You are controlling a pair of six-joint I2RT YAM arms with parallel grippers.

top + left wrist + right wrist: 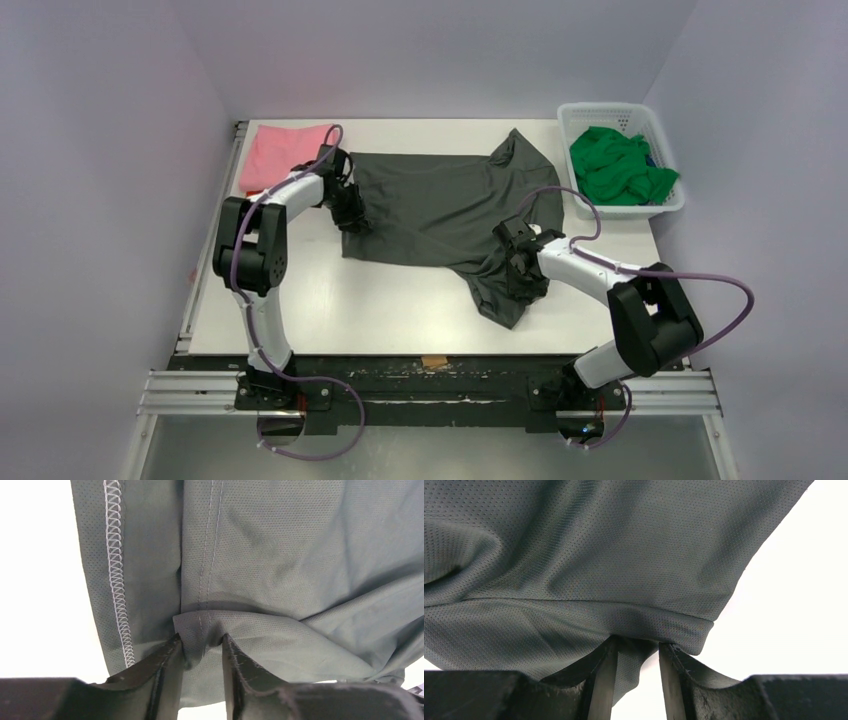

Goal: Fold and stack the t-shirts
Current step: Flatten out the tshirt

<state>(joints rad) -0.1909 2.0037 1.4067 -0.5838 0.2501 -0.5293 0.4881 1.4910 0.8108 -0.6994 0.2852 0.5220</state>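
The charcoal t-shirt [440, 205] lies spread across the middle of the table [400, 310], one end trailing toward the near edge. The left gripper [352, 218] sits at its left hem, jaws narrowly apart with a fold of cloth between them. The right gripper [522, 272] is over the trailing end, also part-open, cloth sagging into the gap. A pink t-shirt [285, 150] lies far left; a green t-shirt [615, 165] fills the basket [600, 108].
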